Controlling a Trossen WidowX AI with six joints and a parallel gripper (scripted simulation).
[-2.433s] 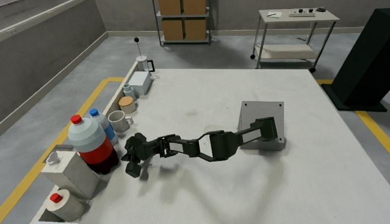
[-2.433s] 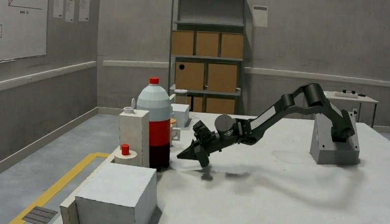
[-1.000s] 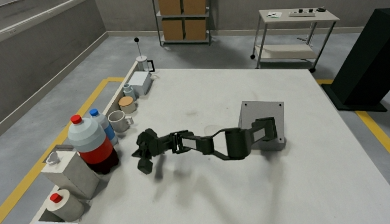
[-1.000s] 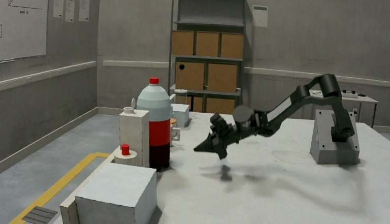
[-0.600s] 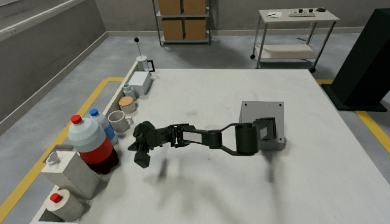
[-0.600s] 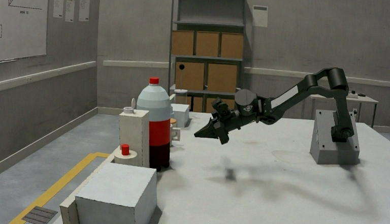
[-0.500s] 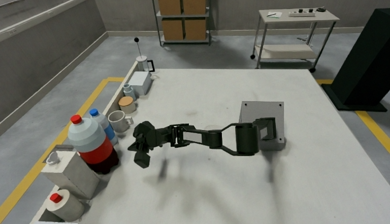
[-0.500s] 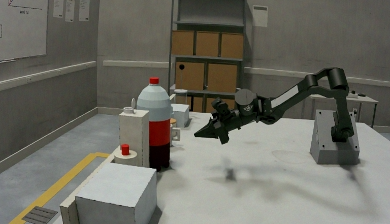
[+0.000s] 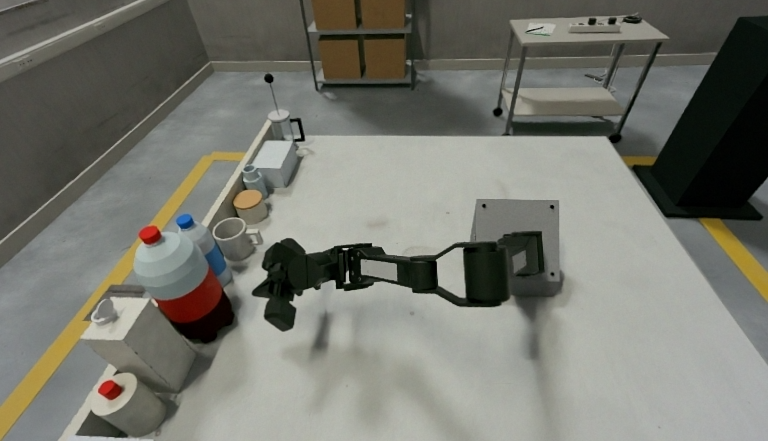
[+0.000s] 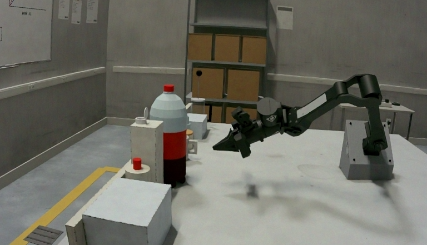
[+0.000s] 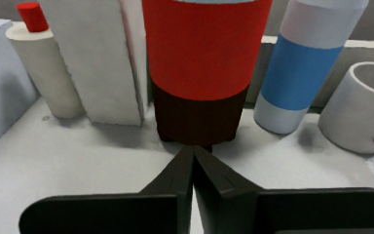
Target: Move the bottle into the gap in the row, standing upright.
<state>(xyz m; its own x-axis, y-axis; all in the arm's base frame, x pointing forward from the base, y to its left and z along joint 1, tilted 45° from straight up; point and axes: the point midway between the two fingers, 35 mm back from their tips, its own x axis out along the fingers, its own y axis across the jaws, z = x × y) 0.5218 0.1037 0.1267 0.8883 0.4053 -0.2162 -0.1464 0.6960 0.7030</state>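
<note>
The large bottle (image 9: 180, 286) (image 10: 172, 126) (image 11: 204, 58), with a red cap, a red label and a dark base, stands upright in the row along the table's left edge. It sits between a white carton (image 9: 141, 341) (image 10: 146, 148) (image 11: 96, 58) and a smaller blue-labelled bottle (image 9: 207, 246) (image 11: 301, 63). My gripper (image 9: 261, 292) (image 10: 216, 148) (image 11: 191, 153) is shut and empty. It hovers above the table a short way to the right of the large bottle, its tips pointing at the bottle's base without touching it.
The row also holds a white cylinder with a red cap (image 9: 127, 405) (image 10: 137, 170) (image 11: 48, 68), a grey box (image 10: 125, 210), a mug (image 9: 235, 238) (image 11: 364, 112), an orange-lidded jar (image 9: 249, 205), a small jar (image 9: 253, 178), a box (image 9: 275, 161) and a French press (image 9: 280, 122). The arm's base block (image 9: 515, 232) stands mid-table.
</note>
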